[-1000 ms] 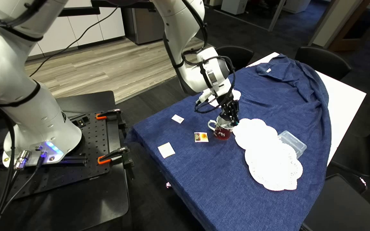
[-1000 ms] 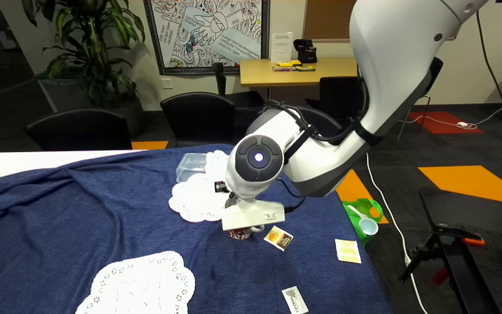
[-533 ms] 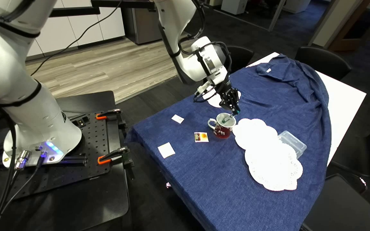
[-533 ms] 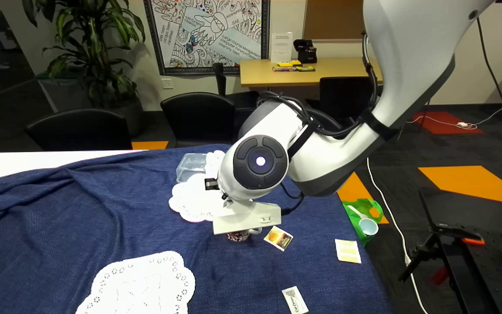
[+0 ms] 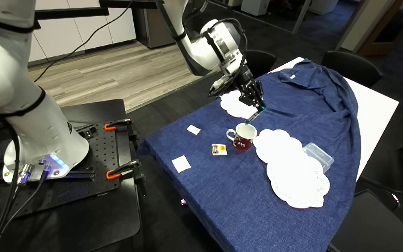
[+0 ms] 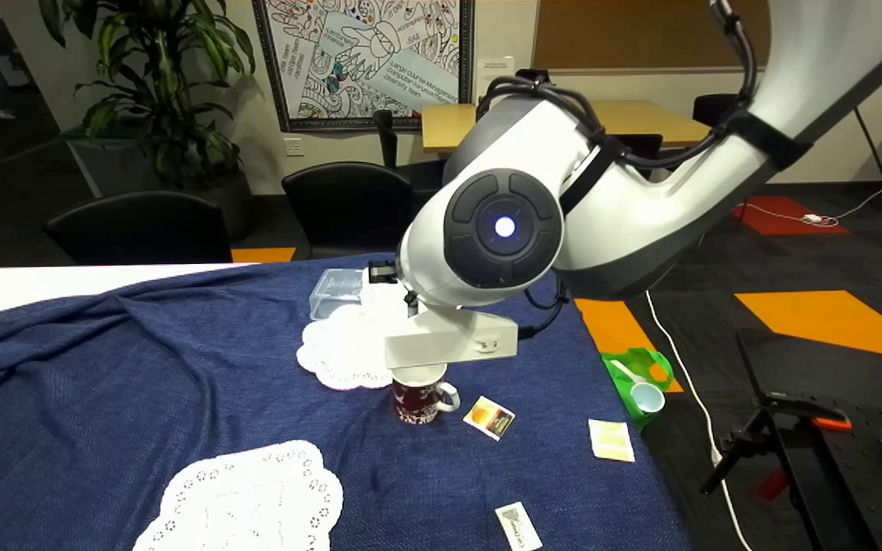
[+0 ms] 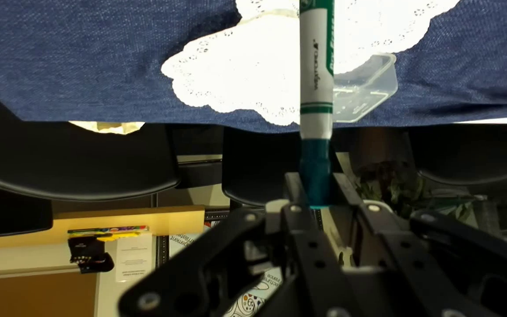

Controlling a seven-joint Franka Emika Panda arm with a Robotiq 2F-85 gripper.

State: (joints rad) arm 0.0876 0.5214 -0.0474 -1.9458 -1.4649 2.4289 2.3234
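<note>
Left to right in an exterior view: below-left of the end effector (image 5: 261,107), a printed packet (image 5: 219,149); closer beneath, the upright mug (image 5: 242,142); gripped in the end effector by its upper end, the marker (image 5: 255,116), probably to leave its length free; below-right, white doilies (image 5: 298,180).

Glossy ceramic-looking mug (image 5: 242,142) on coarse, matt woven tablecloth (image 5: 219,187); lacy paper-like doily (image 5: 278,145) just beside the mug; smooth plastic dry-erase marker (image 7: 316,97); clear plastic box (image 5: 318,156).
</note>
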